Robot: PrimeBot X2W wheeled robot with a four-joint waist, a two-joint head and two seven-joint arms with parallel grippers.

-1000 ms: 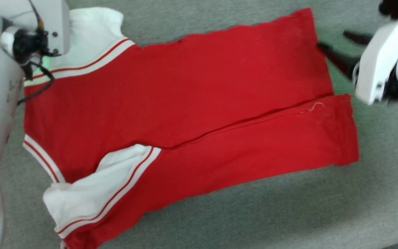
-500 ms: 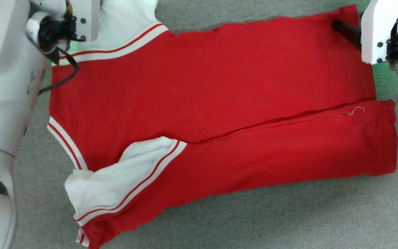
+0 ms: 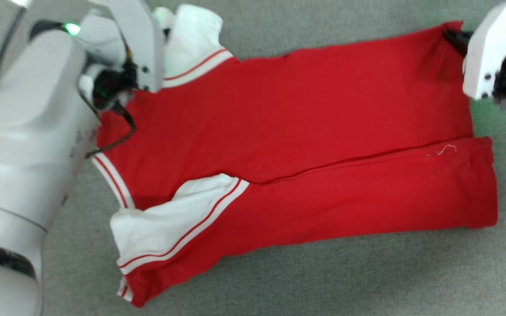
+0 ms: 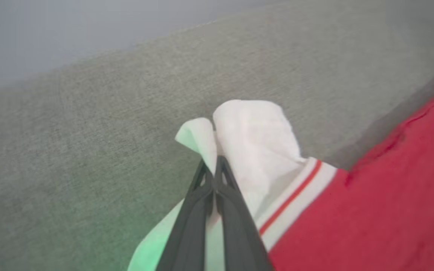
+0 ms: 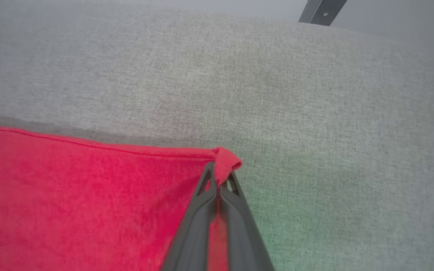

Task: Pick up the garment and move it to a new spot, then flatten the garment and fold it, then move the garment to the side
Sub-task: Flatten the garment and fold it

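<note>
Red garment (image 3: 305, 123), left fingers (image 4: 192, 226) pinching sleeve (image 4: 254, 135), right fingers (image 5: 196, 226) pinching hem (image 5: 226, 162)

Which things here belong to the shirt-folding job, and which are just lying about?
Job: red jersey; left gripper, shut on its white sleeve; right gripper, shut on its red hem corner.
Lying about: grey fabric surface under the jersey; dark metal bar beyond the surface's far edge.

Left arm (image 3: 29, 114) hides the garment's (image 3: 301, 123) corner, perhaps its collar.
</note>
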